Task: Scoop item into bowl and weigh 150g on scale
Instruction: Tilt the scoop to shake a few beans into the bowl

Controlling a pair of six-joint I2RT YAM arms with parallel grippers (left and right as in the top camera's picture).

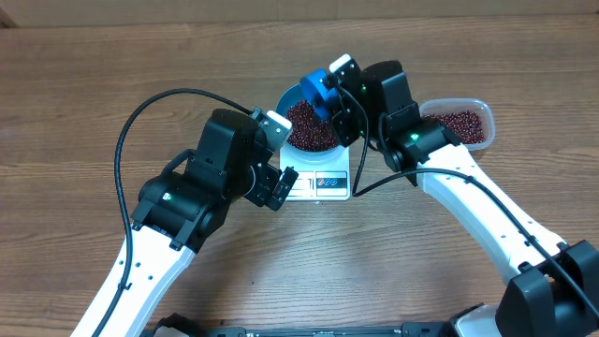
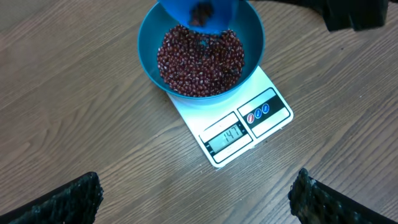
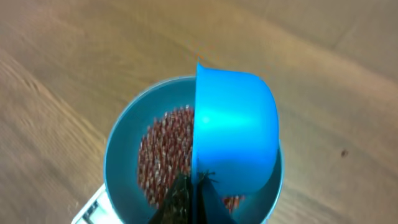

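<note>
Beans (image 2: 200,59) heap glossy in our round blue bowl (image 2: 148,46) on the flat white scale (image 2: 239,127); right jaws clamp the scoop (image 3: 236,130), handle unseen; left jaws apart.

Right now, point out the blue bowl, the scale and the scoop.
blue bowl (image 2: 148,55), left wrist view, bare inner wall.
scale (image 2: 227,135), left wrist view, its display panel.
scoop (image 3: 239,124), right wrist view, outer side of its cup.

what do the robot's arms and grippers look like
The left arm and right arm have white tubular links, black boxy joint housings with small green lights, and a black cable looping beside each. The left gripper and right gripper are black; the left's fingers look rough-textured.
</note>
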